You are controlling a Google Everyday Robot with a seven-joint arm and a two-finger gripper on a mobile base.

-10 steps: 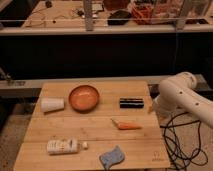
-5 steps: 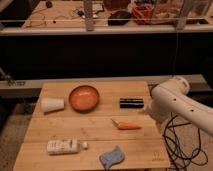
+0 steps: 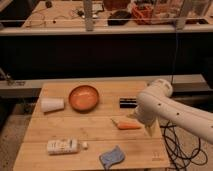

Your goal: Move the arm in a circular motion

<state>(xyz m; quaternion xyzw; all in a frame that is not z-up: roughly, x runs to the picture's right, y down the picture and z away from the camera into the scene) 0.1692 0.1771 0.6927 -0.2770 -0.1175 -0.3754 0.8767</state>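
The cream-white arm (image 3: 167,110) reaches in from the right, and its rounded joint with small dark holes sits over the right edge of the wooden table (image 3: 95,132). The gripper (image 3: 149,129) hangs below that joint as a pale pointed tip, just right of the orange carrot (image 3: 128,125) and not touching it. It holds nothing that I can see.
On the table are an orange bowl (image 3: 83,97), a white cup on its side (image 3: 52,104), a black flat object (image 3: 127,102), a white bottle lying down (image 3: 63,146) and a blue cloth (image 3: 112,156). Dark cables (image 3: 176,145) hang at the right. A bench stands behind.
The arm has swung left and forward, further over the table's right side, and now partly covers the black object's right end. The table objects have not moved.
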